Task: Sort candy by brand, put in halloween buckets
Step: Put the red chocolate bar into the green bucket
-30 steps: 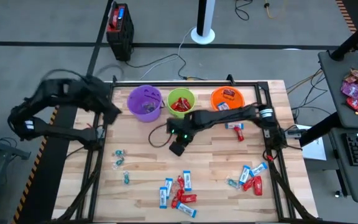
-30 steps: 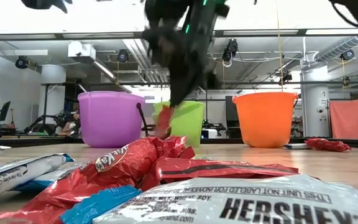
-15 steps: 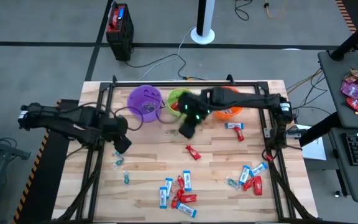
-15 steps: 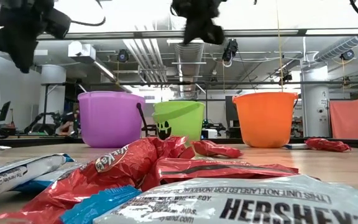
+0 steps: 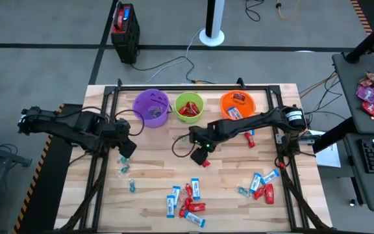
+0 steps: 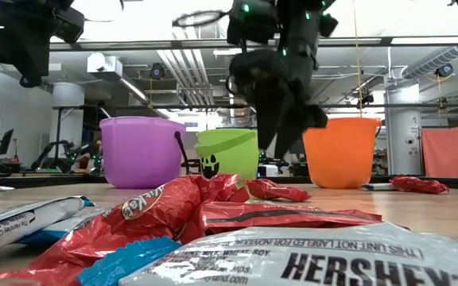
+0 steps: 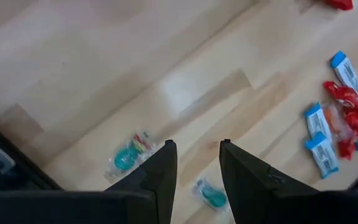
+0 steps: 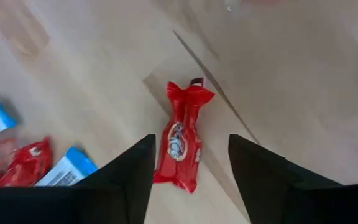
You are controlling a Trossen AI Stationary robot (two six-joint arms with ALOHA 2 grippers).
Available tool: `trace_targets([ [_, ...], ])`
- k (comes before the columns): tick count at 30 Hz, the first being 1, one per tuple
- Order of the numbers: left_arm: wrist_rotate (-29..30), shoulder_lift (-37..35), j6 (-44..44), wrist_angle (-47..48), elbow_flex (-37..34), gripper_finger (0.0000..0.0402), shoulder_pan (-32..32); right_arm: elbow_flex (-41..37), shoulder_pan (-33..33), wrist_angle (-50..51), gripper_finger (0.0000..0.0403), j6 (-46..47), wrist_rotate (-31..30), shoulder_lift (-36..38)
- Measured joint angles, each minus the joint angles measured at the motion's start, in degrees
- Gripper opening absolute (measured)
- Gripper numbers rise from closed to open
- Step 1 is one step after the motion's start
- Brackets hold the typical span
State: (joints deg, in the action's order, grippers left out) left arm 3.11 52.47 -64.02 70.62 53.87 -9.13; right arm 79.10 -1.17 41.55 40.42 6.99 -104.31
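Note:
Three halloween buckets stand along the far edge: purple [image 5: 151, 107], lime green [image 5: 188, 107] and orange [image 5: 237, 104]. A single red-wrapped candy [image 8: 181, 146] lies flat on the table in front of the green one. My right gripper [image 8: 191, 144] hovers just above it, open, with one finger on either side and neither touching it. At the left, my left gripper [image 7: 197, 146] is open above two small teal twisted candies [image 7: 129, 155] and holds nothing.
A cluster of red and blue-and-white candy [image 5: 187, 198] lies at the near edge. Another cluster [image 5: 261, 185] lies at the near right, and two pieces [image 5: 247, 134] lie in front of the orange bucket. A black frame rail [image 5: 102, 169] borders the table.
A second ago my right gripper held the red candy, shut, by the green bucket. It has let go, and the candy now lies on the table. The gripper went up toward the bucket, then came down over the candy, open. My left gripper came down over the teal candies.

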Motion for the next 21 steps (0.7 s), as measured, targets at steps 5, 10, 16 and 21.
trace_targets([
  [5, -1.11, 1.93, -0.34, 0.14, 0.0, 0.0105, -0.04, -5.63, -0.46, -8.02, 0.0213, 1.64, -1.52, 0.02],
  [10, -1.07, 3.95, -0.12, 0.14, 0.0, 0.0105, -0.04, -8.17, -0.55, -14.39, 0.0207, 1.73, -2.31, -1.44],
  [16, -0.87, 5.6, 0.06, 0.03, 0.0, 0.0105, -0.09, -7.85, -1.11, -16.93, 0.017, 0.08, -2.2, -5.5],
  [21, -0.78, 6.32, 0.91, -0.17, -0.06, 0.0105, -0.39, -7.09, -1.31, -16.03, 0.0085, -2.13, -2.84, -6.41],
])
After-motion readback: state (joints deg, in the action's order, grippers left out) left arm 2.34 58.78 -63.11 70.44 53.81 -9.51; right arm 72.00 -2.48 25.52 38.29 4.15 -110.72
